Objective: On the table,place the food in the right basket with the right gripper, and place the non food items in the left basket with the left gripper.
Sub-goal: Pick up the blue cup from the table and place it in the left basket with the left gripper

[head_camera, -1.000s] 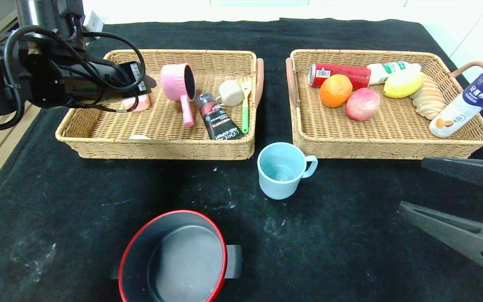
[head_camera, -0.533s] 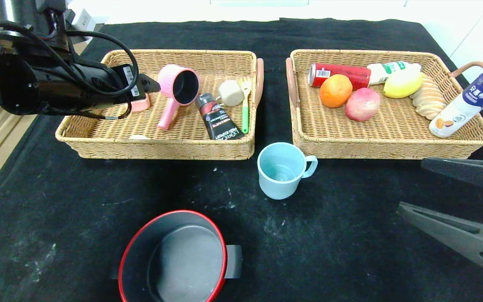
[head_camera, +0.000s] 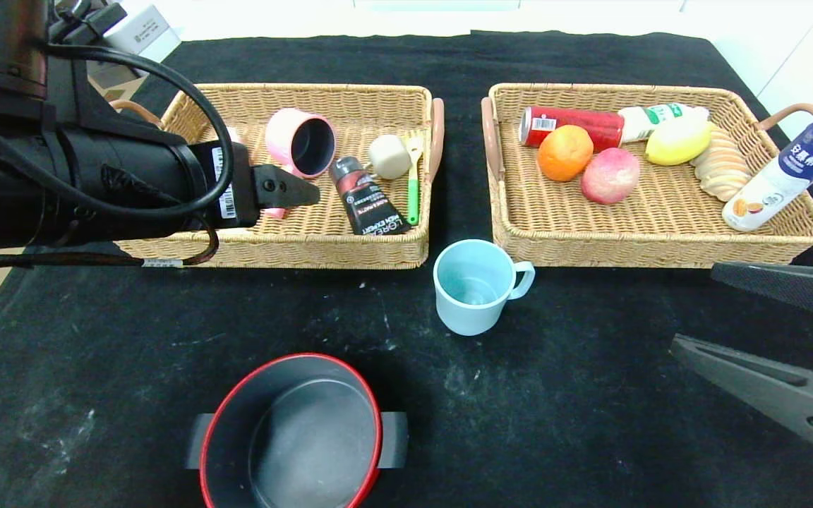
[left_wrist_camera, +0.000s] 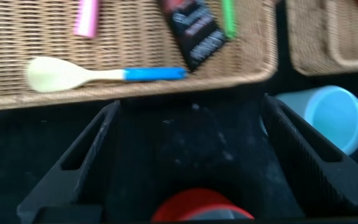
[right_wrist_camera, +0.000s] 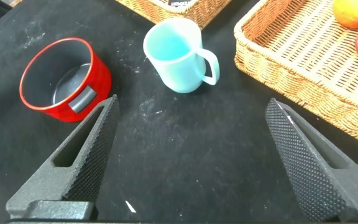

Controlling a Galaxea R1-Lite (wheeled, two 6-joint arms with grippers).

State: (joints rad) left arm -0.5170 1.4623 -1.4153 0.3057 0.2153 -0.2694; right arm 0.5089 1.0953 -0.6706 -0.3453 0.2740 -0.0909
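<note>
On the black table stand a light blue cup point(head_camera: 476, 286) point(right_wrist_camera: 176, 55) point(left_wrist_camera: 331, 115) and a red-rimmed black pot point(head_camera: 293, 434) point(right_wrist_camera: 64, 78). My left gripper point(head_camera: 295, 192) point(left_wrist_camera: 191, 118) hovers open and empty over the front edge of the left basket point(head_camera: 272, 252). A pink saucepan point(head_camera: 300, 142) lies on its side in that basket, free of the gripper and with its handle partly hidden behind it. My right gripper point(head_camera: 694, 309) point(right_wrist_camera: 192, 118) hangs open and empty over the table at the front right, well short of the cup.
The left basket also holds a black tube point(head_camera: 368, 199), a sponge brush point(head_camera: 389, 156), a green-handled brush point(head_camera: 413, 190) and a blue-handled spoon point(left_wrist_camera: 98, 74). The right basket point(head_camera: 660, 247) holds a red can point(head_camera: 576, 121), orange point(head_camera: 565, 152), peach point(head_camera: 610, 175), lemon point(head_camera: 678, 141), bread point(head_camera: 720, 169) and two bottles.
The left gripper opened and let go of the pink saucepan, which rolled to rest in the left basket. The left arm then drew back toward the basket's front edge. The right arm stayed still.
</note>
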